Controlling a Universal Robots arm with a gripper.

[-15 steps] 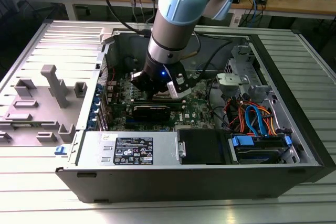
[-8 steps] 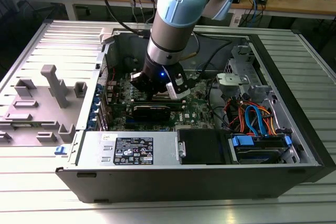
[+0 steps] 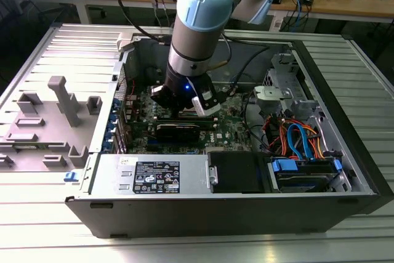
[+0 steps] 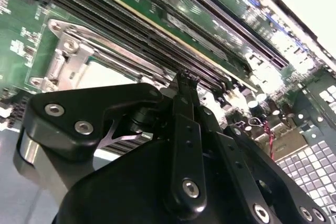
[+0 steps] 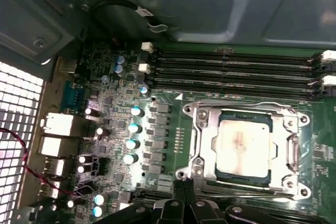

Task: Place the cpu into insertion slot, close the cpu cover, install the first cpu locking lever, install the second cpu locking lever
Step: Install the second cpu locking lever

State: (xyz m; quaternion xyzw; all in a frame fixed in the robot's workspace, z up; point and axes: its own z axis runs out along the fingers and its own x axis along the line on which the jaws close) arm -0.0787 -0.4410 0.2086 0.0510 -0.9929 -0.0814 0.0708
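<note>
In the first wrist view the cpu [image 5: 242, 142] lies flat in the insertion slot [image 5: 292, 183], its dull silver top showing through the window of the cpu cover [image 5: 206, 145], which is folded down over it. A thin lever wire [image 5: 247, 104] runs along the socket side nearest the memory slots, and another [image 5: 252, 193] along the opposite side. My gripper [image 5: 184, 184] is shut, its black tips at the socket corner by that second wire. In the second wrist view the gripper [image 4: 186, 77] points at the board beside the socket [image 4: 63, 59]. In the exterior view the gripper [image 3: 184, 110] hangs low over the motherboard.
The green motherboard [image 3: 231, 124] lies inside an open computer case [image 3: 320, 84]. Long black memory slots [image 5: 231, 69] run beside the socket, with capacitors [image 5: 134, 129] on another side. Coloured cables [image 3: 298, 140] and a drive bay fill the exterior view's right. A grey fixture [image 3: 58, 100] stands outside the case.
</note>
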